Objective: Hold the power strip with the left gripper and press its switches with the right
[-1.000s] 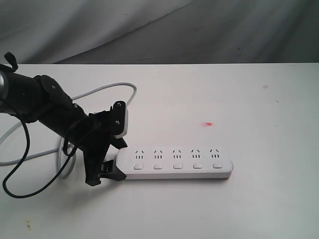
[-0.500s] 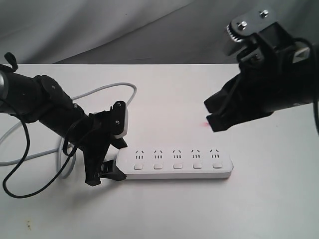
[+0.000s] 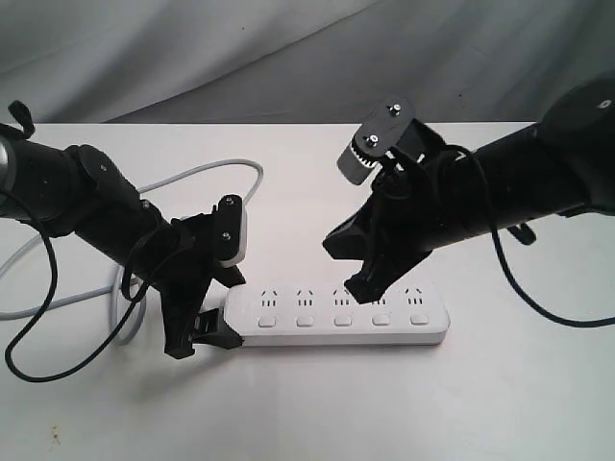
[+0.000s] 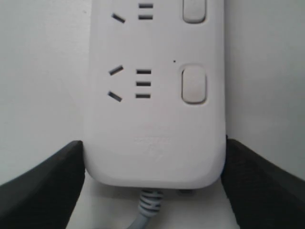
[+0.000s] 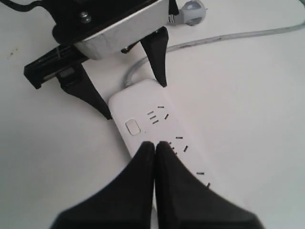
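The white power strip (image 3: pixel 341 317) lies flat along the near side of the table, its row of switches (image 3: pixel 342 320) facing up. At the cord end, my left gripper (image 3: pixel 224 307) is shut on the strip (image 4: pixel 155 119), with a black finger (image 4: pixel 43 186) pressed against each long side. My right gripper (image 3: pixel 354 286) is shut and empty. Its joined tips (image 5: pixel 155 144) point down over the strip (image 5: pixel 143 114), just past the first switch (image 5: pixel 133 127) from the cord end. Whether the tips touch the plastic cannot be told.
The grey cord (image 3: pixel 207 171) loops over the table behind the left arm, and its plug (image 5: pixel 190 9) lies beyond the left gripper. A small red spot (image 3: pixel 338 252) on the white table (image 3: pixel 538 384) is hidden behind the right gripper. A grey cloth backdrop hangs behind.
The right arm has come in from the upper right and dropped toward the strip's middle. The left gripper and the strip have not moved.
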You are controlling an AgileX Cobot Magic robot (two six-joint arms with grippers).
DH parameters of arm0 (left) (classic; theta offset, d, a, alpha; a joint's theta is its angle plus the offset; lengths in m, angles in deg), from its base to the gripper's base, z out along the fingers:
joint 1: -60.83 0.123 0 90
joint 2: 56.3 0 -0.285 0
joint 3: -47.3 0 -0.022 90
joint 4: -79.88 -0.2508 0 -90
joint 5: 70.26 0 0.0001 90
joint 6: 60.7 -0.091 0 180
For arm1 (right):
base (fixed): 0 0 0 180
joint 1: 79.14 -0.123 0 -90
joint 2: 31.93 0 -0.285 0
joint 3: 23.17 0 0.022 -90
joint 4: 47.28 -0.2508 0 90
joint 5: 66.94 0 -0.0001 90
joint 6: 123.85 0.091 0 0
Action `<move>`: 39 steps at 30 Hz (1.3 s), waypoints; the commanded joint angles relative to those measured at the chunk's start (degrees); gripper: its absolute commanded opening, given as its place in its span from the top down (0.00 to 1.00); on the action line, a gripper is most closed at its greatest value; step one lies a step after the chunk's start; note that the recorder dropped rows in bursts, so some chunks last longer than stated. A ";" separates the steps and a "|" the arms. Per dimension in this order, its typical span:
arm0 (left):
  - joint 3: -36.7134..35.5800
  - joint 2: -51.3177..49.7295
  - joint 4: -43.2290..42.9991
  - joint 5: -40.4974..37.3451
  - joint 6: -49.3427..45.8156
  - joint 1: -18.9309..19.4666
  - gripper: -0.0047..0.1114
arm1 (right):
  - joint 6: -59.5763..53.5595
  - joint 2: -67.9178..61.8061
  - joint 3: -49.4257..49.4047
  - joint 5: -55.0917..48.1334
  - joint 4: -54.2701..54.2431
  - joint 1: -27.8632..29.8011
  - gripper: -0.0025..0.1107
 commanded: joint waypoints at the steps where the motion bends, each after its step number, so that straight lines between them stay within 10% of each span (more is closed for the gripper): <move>1: 0.22 -0.14 -0.07 -0.41 0.27 -0.24 0.36 | -14.59 -4.05 0.46 1.20 -6.97 -0.23 0.98; 21: 0.22 -0.14 -0.07 -0.41 0.27 -0.24 0.36 | -29.22 -15.26 6.51 2.06 -13.79 -6.70 0.97; 31: 0.22 -0.14 -0.07 -0.41 0.27 -0.24 0.36 | -35.75 -15.26 6.51 3.30 -13.62 -7.16 0.54; 39: 0.22 -0.14 -0.07 -0.41 0.27 -0.24 0.36 | -43.66 -15.65 6.51 8.00 -17.93 -8.76 0.49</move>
